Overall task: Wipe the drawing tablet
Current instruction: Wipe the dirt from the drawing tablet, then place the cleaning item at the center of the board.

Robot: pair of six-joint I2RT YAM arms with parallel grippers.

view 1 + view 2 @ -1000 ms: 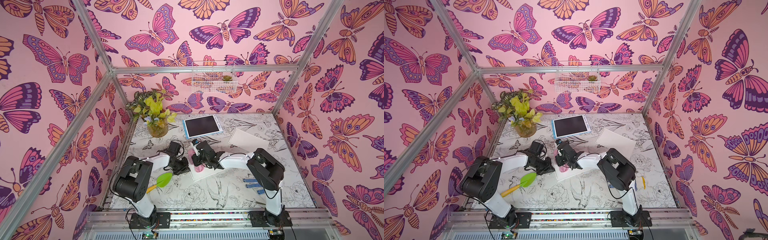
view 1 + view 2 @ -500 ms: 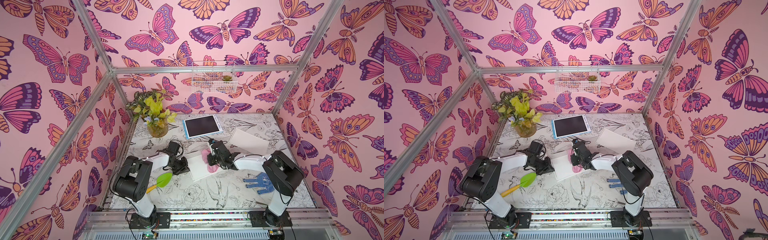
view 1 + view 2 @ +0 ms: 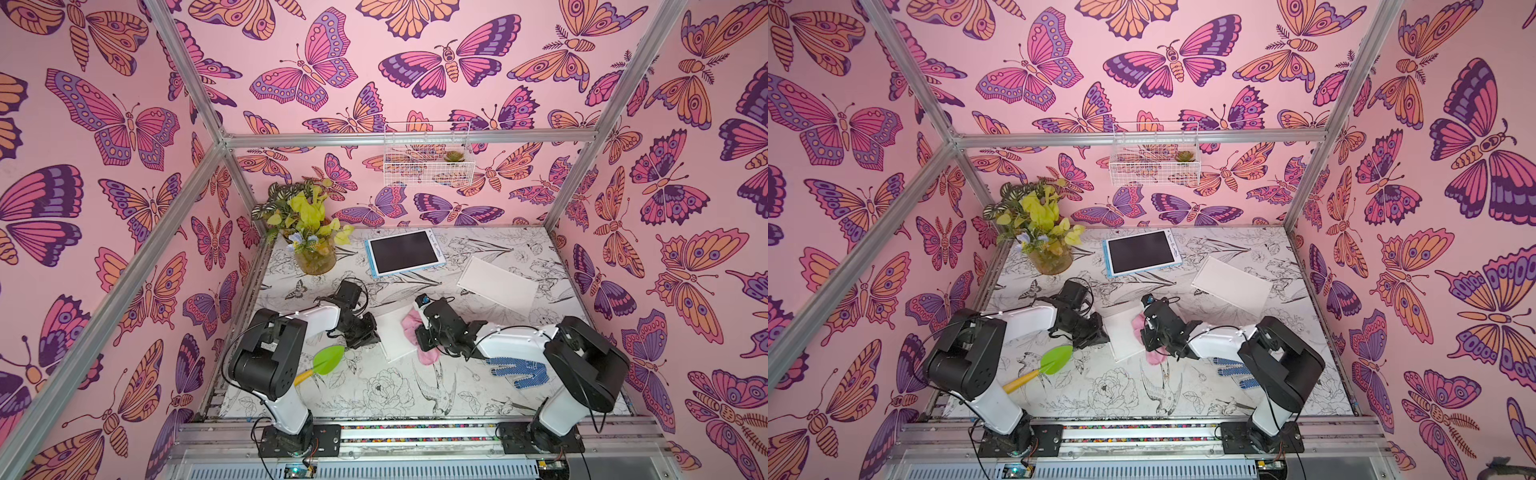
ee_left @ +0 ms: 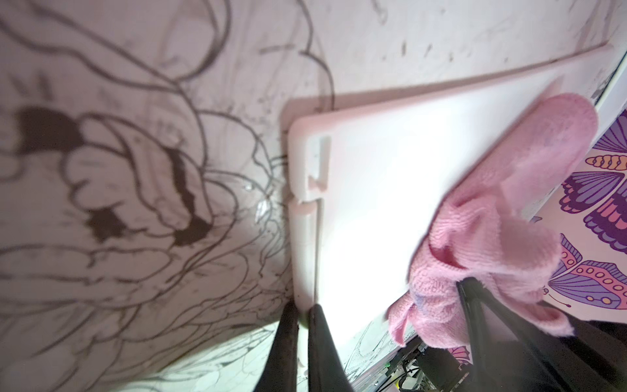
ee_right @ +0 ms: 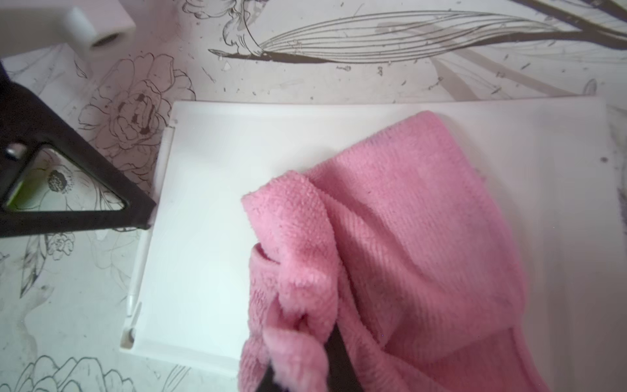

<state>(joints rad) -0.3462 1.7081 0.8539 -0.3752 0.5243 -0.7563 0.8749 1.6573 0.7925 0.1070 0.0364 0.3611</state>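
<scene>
At mid-table, the white drawing tablet (image 3: pixel 392 334) is touched at its left edge by the left gripper (image 4: pixel 303 324), fingers together. Its middle is covered by a pink cloth (image 5: pixel 407 237) clamped in the right gripper (image 5: pixel 302 366). Flower-printed table (image 3: pixel 374 395) is seen bare in front.

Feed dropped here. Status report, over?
Left gripper shut at white drawing tablet's edge. Right gripper shut on pink cloth, cloth on tablet. Nothing else on it.

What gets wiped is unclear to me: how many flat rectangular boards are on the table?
3: a dark-screened tablet at the back, a white board to its right, and a white tablet partly under the pink cloth, centre.
</scene>
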